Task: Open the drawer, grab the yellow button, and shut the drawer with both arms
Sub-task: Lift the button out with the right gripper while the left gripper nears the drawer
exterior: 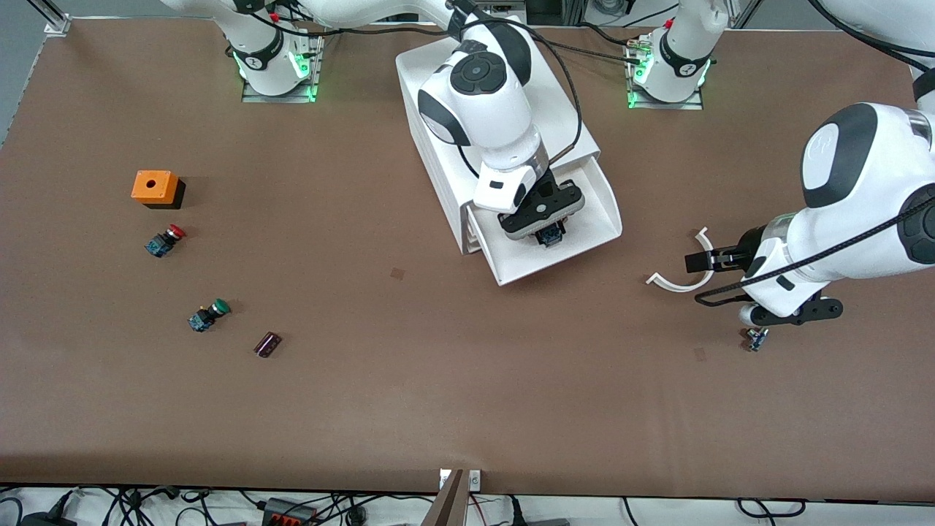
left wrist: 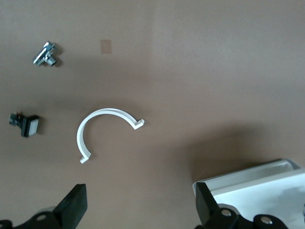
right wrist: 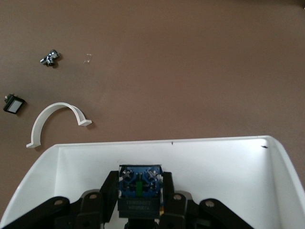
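Note:
The white cabinet [exterior: 438, 146] stands mid-table with one drawer [exterior: 511, 272] pulled out toward the front camera. My right gripper [exterior: 549, 237] reaches down into that drawer and is shut on the button [exterior: 549, 234]. In the right wrist view the fingers [right wrist: 108, 191] clamp the button's blue and black body [right wrist: 139, 183] inside the drawer's white wall [right wrist: 162, 143]; its cap is hidden. My left gripper [exterior: 705, 260] is open and empty, high over the table toward the left arm's end, beside the drawer [left wrist: 257, 186]. Its fingertips [left wrist: 76, 200] stand wide apart.
A white C-shaped clip [exterior: 683, 281] [left wrist: 102, 125] lies by the left gripper, with a small metal part [exterior: 756, 338] [left wrist: 46, 54] and a small black-and-white piece [left wrist: 26, 125]. Toward the right arm's end lie an orange box [exterior: 155, 187], a red-capped button [exterior: 165, 240], a green-capped button [exterior: 208, 315] and a small dark piece [exterior: 267, 344].

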Available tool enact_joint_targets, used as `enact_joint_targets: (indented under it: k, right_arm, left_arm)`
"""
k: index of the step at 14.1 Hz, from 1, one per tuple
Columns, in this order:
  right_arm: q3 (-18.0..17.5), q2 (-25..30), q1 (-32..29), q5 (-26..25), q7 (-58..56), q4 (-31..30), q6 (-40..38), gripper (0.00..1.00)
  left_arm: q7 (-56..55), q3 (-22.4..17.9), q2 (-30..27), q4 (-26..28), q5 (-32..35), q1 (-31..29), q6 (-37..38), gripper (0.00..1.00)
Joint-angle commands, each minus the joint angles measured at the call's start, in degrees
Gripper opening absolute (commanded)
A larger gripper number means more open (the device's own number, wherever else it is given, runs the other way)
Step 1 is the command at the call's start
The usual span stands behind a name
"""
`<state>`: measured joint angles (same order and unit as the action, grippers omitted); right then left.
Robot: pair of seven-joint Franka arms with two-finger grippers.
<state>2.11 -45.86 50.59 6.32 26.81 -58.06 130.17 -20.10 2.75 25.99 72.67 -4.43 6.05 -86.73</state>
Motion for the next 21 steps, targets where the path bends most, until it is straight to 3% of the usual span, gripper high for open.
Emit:
enact_joint_targets:
  k: [1,5,8,11,14,16,17,21]
  right_arm:
    - [-0.3,1.7,-2.5,-0.3,0.9,1.2,-2.5,0.00]
    - [0.3,7.1,-10.0,-0.4,0.1,1.2,-14.3,0.00]
    - [-0.4,9.1,-17.2,-0.1,-0.8,0.7,-21.2,0.00]
    - [0.0,9.5,-23.0,-0.8,-6.1,-4.5,-29.4,0.00]
    - [0.0,10.4,-29.8,-0.9,-8.7,-13.5,-28.7,0.00]
    - [-0.1,10.8,-33.2,-0.7,-12.3,-17.5,-28.2,0.00]
    - [0.0,11.5,-33.8,-0.9,-13.5,-19.9,-27.1,0.00]
    - [0.0,14.9,-34.9,-0.9,-18.9,-35.6,-11.8,0.00]
  left_arm:
    - [-6.3,0.4,-0.5,-0.6,0.7,0.2,0.7,1.00]
    - [-12.7,2.3,-0.3,-0.2,-3.6,-0.7,0.8,1.00]
    - [-15.1,2.4,-0.1,0.5,-12.2,-0.7,1.0,1.00]
    - [-15.6,2.4,1.3,0.5,-11.3,0.4,1.2,1.00]
    - [-15.8,2.4,3.8,0.6,-7.7,4.4,-1.2,1.00]
    - [-15.8,2.5,4.3,3.2,-1.2,7.9,-6.7,1.00]
    - [-15.8,2.5,4.3,5.2,-1.1,8.9,-10.7,1.00]
    - [-17.1,2.6,3.9,11.2,-1.2,11.0,-21.9,1.00]
